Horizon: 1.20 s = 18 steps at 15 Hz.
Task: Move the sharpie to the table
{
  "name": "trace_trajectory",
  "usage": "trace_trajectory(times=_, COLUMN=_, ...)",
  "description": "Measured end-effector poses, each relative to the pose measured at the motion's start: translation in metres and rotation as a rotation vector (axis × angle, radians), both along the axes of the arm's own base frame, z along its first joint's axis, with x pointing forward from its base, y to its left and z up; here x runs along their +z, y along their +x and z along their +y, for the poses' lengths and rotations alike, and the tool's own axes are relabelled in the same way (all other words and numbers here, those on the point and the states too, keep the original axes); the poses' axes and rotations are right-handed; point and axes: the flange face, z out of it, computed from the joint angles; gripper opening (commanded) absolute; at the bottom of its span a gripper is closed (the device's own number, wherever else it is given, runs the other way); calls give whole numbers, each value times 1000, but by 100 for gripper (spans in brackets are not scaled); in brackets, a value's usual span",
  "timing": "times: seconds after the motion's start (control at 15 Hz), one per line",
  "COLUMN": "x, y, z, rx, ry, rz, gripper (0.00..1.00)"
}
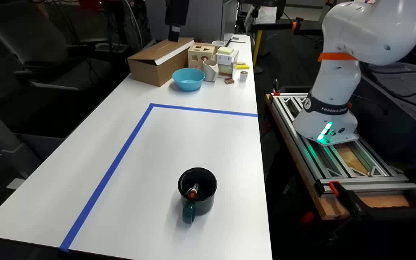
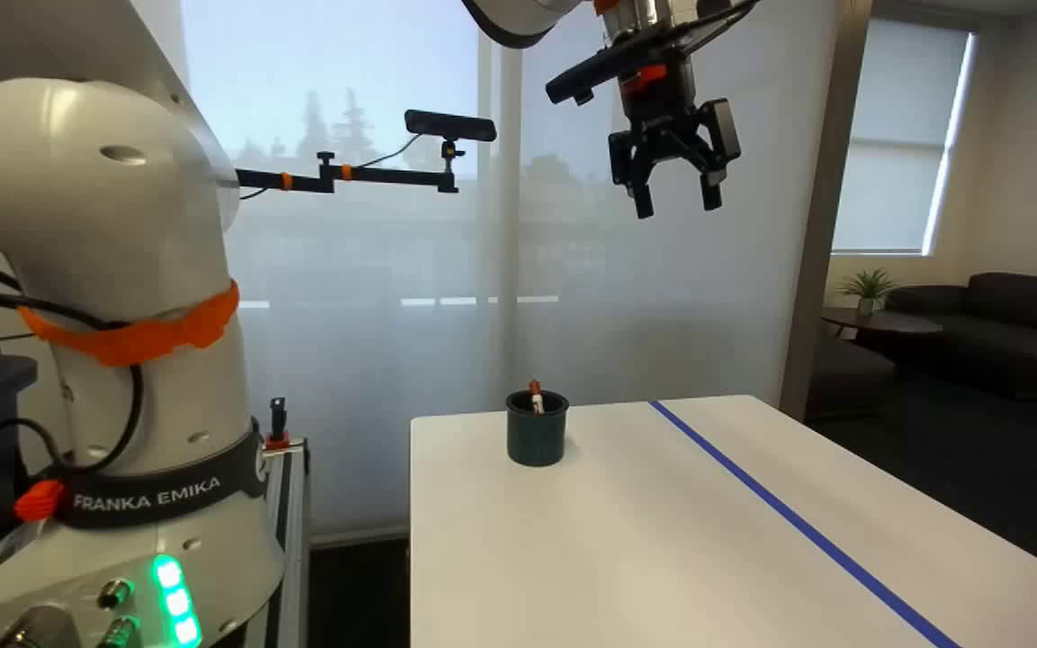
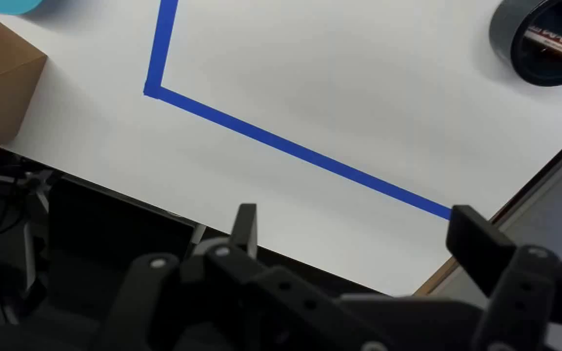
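Note:
The sharpie (image 1: 192,193) is a white and reddish-brown marker leaning inside a dark cup (image 1: 205,206). Its orange-brown end sticks up above the rim (image 2: 536,392), and its lower end is inside the cup (image 2: 536,441). In the wrist view the sharpie (image 3: 561,46) and the cup (image 3: 505,34) are at the top right corner. The cup stands upright on the white table (image 1: 157,155), which shows in all views. My gripper (image 2: 678,202) is open and empty, high above the table and away from the cup. Its two fingers spread wide in the wrist view (image 3: 354,214).
Blue tape (image 1: 108,173) marks the table. A cardboard box (image 1: 148,74), light blue bowl (image 1: 188,81), white mug (image 1: 210,71), wooden shape box (image 1: 195,57) and small items stand at one end. A metal-framed bench (image 1: 302,151) holds the robot base beside the table.

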Motion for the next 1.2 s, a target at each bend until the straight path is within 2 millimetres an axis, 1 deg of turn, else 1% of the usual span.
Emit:
trace_trajectory(times=0.93, x=2, y=1, z=0, rx=0, ry=0, rz=-5, gripper=100)
trace_trajectory(times=1.07, x=-1, y=1, z=0, rx=10, ry=7, rz=4, gripper=100)
trace_trajectory(times=1.2, x=-9, y=4, z=2, rx=57, ry=24, rz=28, gripper=100)
